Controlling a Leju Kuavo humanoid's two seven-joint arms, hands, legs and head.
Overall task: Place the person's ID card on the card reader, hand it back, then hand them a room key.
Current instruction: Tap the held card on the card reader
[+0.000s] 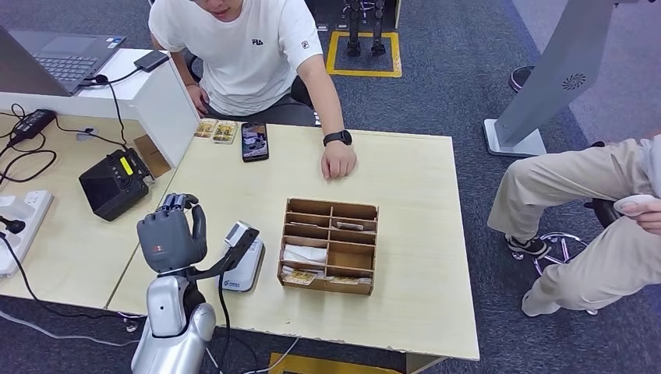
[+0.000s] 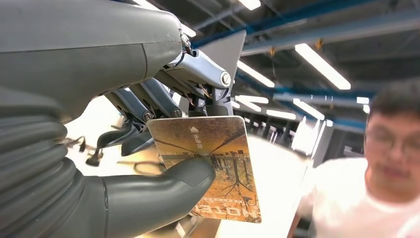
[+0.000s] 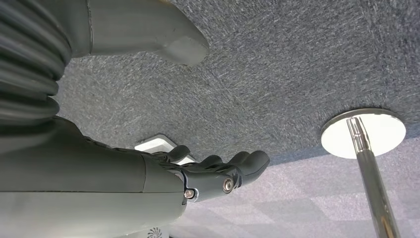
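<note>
My left hand (image 1: 171, 236) is raised above the table's near left corner, its back toward the head camera. In the left wrist view this hand (image 2: 148, 148) pinches a brown room key card (image 2: 218, 163), printed with bare trees and hotel lettering, between thumb and fingers. The card faces the person in the white shirt (image 1: 249, 47), whose hand (image 1: 338, 160) rests on the table's far edge. The white card reader (image 1: 245, 268) lies on the table just right of my left wrist. My right hand (image 3: 218, 174) hangs over grey carpet with fingers extended and nothing in it.
A wooden compartment box (image 1: 330, 245) with cards stands mid-table. A phone (image 1: 254, 141) and two small cards (image 1: 216, 130) lie at the far edge. A black device (image 1: 115, 183), cables and a laptop (image 1: 66, 54) are on the left desk. A second person (image 1: 600, 210) sits at right.
</note>
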